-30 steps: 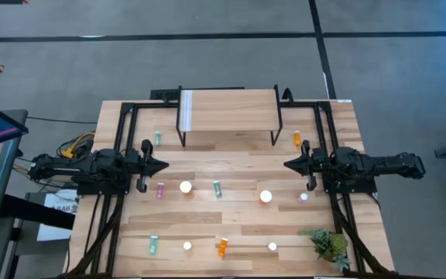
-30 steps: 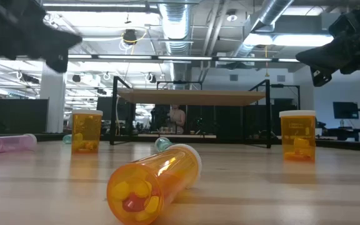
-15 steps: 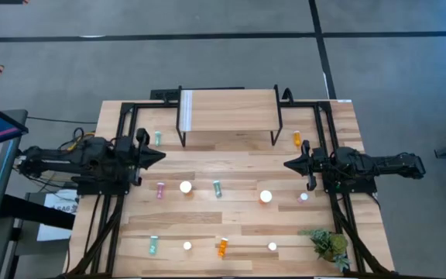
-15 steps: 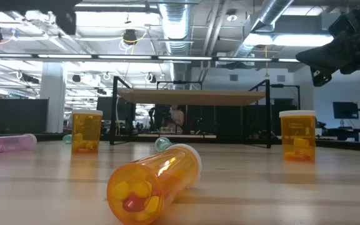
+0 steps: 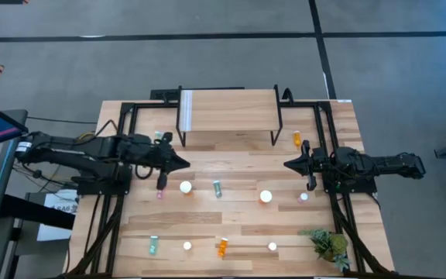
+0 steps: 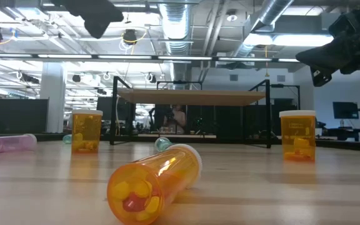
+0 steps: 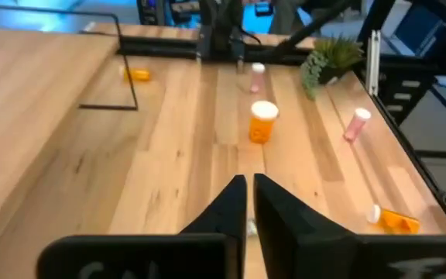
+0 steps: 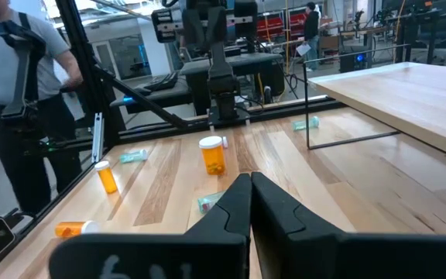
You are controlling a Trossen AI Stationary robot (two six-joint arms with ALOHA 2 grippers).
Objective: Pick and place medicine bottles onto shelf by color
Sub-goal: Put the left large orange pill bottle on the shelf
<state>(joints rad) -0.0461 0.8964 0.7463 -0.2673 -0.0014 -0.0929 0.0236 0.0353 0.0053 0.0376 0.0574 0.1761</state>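
While nothing stands on the shelf (image 5: 231, 108) at the top centre of the high view, we judge the sort to be at its very start, and the coming move turns on what lies closest to the left gripper (image 5: 183, 163). It sits just left of centre in that view, its fingers nearly together with only a sliver between them and nothing held. Directly below its tip stands a wide orange bottle (image 5: 186, 187), seen from above as a round white lid, so its long axis is vertical. Just left of that, below the gripper's wrist, a pink bottle (image 5: 160, 190) lies on its side, long axis running up and down the frame. A teal bottle (image 5: 217, 188) lies a little further right, tilted the same way.

We take the upright orange bottle as the likeliest target: the left arm is plainly the nearer one, and it would have to swing its tip toward the lower edge of the frame, spread its fingers wide for that broad lid, and come down.

Across the table, the right gripper (image 5: 289, 165) waits at centre right with its fingers pressed together and empty. A second wide orange bottle (image 5: 265, 196) stands below and left of it, a pink one (image 5: 303, 197) below and right.

Other bottles lie along the bottom of the high view beside a small plant (image 5: 330, 245), well apart from both grippers.
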